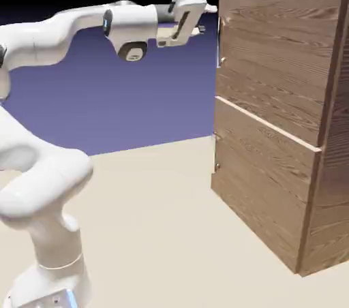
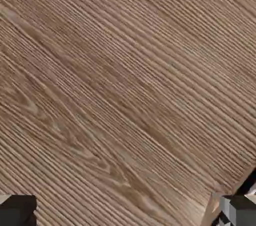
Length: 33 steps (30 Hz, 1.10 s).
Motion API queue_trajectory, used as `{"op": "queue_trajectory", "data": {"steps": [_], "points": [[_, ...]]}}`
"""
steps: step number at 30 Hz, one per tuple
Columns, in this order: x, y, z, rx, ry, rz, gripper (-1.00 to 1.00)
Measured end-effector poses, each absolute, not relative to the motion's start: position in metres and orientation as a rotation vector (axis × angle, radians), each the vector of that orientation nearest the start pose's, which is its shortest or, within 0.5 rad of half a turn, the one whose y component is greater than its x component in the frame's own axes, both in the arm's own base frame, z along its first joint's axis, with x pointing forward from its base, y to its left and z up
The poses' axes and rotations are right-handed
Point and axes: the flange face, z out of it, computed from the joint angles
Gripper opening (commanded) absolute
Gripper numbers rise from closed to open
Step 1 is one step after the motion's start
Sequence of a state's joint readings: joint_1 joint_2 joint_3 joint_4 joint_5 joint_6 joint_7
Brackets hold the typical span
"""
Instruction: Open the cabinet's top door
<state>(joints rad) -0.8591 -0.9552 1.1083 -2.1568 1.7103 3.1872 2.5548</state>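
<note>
Beige table (image 1: 157,197) is filling the lower half of the exterior view, bare and evenly lit; behind it a flat blue-violet backdrop (image 1: 136,102) is running across the middle, going to black along the top of the frame. The cabinet (image 1: 279,129) is standing at the right of the frame, a tall brown wood-grain box, its right side cut off by the frame edge and its top almost reaching the upper border. A pale seam is dividing its front into two panels: the top door (image 1: 272,48) is occupying the upper right, lying flush with the cabinet, and a lower panel (image 1: 262,177) is sitting beneath it. The white arm (image 1: 41,163) is rising from the lower left, its base cropped by the bottom edge, and is reaching level across the upper left toward the door. The gripper (image 1: 208,19) is hanging at the top centre, just beside the door's left edge, fingers spread apart and holding nothing. The silver handle (image 1: 219,44) is showing only as a thin sliver on that edge, hard to make out; whether a fingertip is touching it cannot be told. In the hand view, wood grain (image 2: 125,85) is filling nearly the whole picture diagonally, with two grey finger tips (image 2: 240,210) peeking in at the bottom corners, partly cropped.
</note>
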Motion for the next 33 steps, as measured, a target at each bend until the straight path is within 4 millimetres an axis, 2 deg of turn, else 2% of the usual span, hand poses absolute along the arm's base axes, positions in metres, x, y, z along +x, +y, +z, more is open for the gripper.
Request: {"op": "queue_trajectory", "data": {"steps": [8, 9, 14, 15, 17, 25, 33], "points": [[0.419, 0.259, 0.592, 0.642, 1.467, 0.583, 0.00], [0.419, 0.259, 0.592, 0.642, 1.467, 0.583, 0.00], [0.469, 0.257, 0.592, 0.641, 1.467, 0.583, 0.00], [0.469, 0.257, 0.592, 0.641, 1.467, 0.583, -1.00], [0.469, 0.257, 0.592, 0.641, 1.467, 0.583, -1.00], [0.408, 0.234, 0.592, 0.542, 1.519, 0.693, -1.00], [0.344, 0.199, 0.592, 0.422, 1.575, 0.813, -1.00]]}}
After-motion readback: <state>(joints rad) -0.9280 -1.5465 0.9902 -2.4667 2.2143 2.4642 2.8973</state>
